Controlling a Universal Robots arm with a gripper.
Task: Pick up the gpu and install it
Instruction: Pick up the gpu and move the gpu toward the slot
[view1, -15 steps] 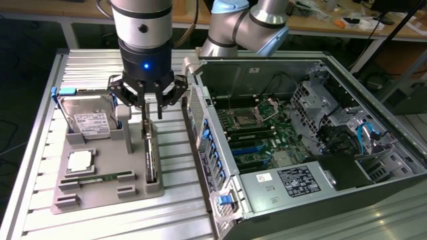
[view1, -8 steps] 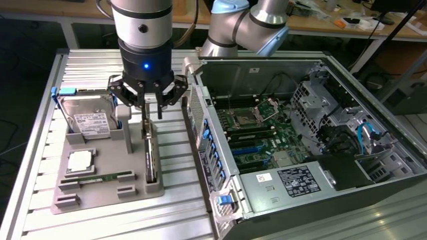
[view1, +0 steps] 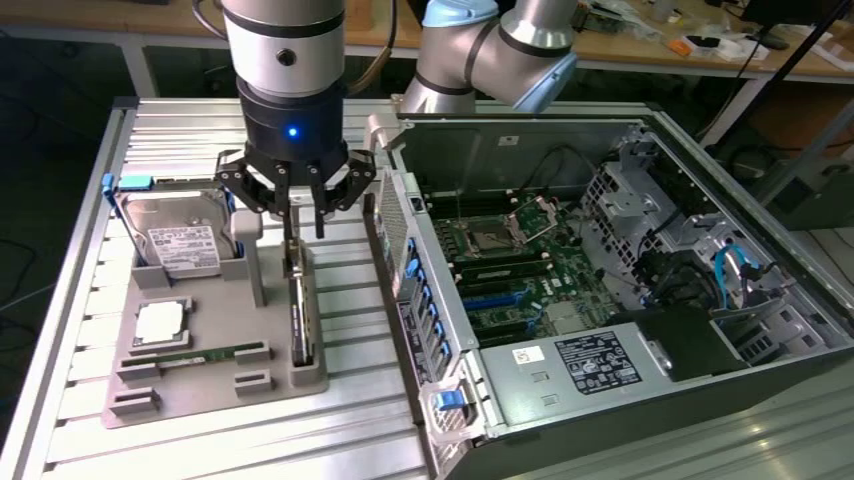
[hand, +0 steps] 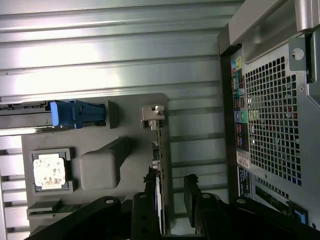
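Where the hard drive (view1: 180, 245) sits: far on the exterior view's left of the grey holder tray (view1: 200, 402) on the table (view1: 80, 330), blue rail at its far end, and not our target (a memory stick (view1: 194, 355) lies flat in the tray too).
The gpu (view1: 302, 315): there it is, standing on its long edge in a slot along the tray's side nearest the case, with the silver bracket (hand: 152, 113) at one end.
The gripper (view1: 304, 232): right over the gpu, jaws apart and straddling the card's top edge in the wrist view. One finger is close beside the board and nothing is clamped.
Handling: I'd call it light, stiff, thin and fragile. The faces carry bare components, so a gentle, square pinch across the upper board edge looks the safest hold (a skewed squeeze could rock it in the slot).
The computer case (view1: 747, 330): wide open on the exterior view's right, motherboard (view1: 521, 270) exposed, card not yet in it.
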